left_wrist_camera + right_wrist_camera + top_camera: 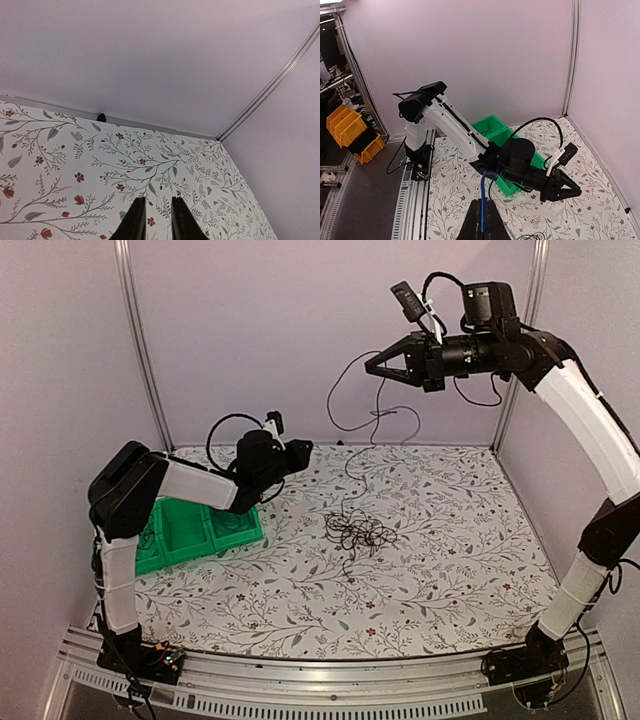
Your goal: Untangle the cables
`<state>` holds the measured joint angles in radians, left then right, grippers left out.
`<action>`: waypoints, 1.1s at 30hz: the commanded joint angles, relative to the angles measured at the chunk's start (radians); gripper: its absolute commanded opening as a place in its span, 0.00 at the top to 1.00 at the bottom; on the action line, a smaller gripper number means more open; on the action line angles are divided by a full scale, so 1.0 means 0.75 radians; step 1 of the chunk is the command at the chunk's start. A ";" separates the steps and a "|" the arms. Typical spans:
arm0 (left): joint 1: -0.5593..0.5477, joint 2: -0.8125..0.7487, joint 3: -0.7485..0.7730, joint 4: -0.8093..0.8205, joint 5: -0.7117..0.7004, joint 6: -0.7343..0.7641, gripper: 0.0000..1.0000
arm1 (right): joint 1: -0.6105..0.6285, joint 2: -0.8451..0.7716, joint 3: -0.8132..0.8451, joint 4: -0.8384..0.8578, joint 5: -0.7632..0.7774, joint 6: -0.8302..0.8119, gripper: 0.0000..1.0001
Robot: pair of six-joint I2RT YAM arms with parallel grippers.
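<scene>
A tangle of thin black cables [360,532] lies on the flowered table mid-field. Strands [349,478] rise from it to my right gripper [369,365], held high near the back wall. In the right wrist view that gripper [482,202] is shut on a blue cable [483,192], with a thin black strand running beside it. My left gripper [304,447] hovers low at the back left, apart from the tangle. Its fingers [136,216] stand slightly open with nothing between them, and no cable shows in that view.
A green three-compartment bin [178,540] sits at the table's left, under the left arm [460,130]. Pale walls close the back and right sides. A small black knob [101,117] sits at the foot of the back wall. Yellow bins [345,125] stand off the table.
</scene>
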<state>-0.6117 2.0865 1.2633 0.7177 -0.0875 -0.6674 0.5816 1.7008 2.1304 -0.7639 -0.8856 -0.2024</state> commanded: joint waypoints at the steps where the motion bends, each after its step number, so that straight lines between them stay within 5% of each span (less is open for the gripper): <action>1: 0.034 0.031 0.029 -0.016 0.030 -0.034 0.81 | 0.000 -0.034 0.109 -0.067 0.000 -0.017 1.00; 7: 0.051 -0.028 -0.077 0.057 0.162 -0.029 0.85 | -0.002 -0.051 0.116 -0.079 0.064 -0.014 1.00; 15: -0.005 -0.428 -0.293 -0.067 0.291 0.230 0.62 | -0.008 -0.069 -0.014 -0.004 0.149 -0.018 1.00; 21: -0.055 -0.651 -0.364 -0.208 0.399 0.409 0.57 | -0.008 -0.037 -0.029 -0.030 0.143 -0.058 1.00; 33: -0.211 -0.486 -0.046 -0.475 0.698 0.828 0.53 | -0.008 -0.020 -0.047 -0.044 0.122 -0.094 1.00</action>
<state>-0.7296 1.6737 1.1503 0.4259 0.3309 -0.1570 0.5793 1.6768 2.1052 -0.7948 -0.7914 -0.2600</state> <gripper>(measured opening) 0.462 0.022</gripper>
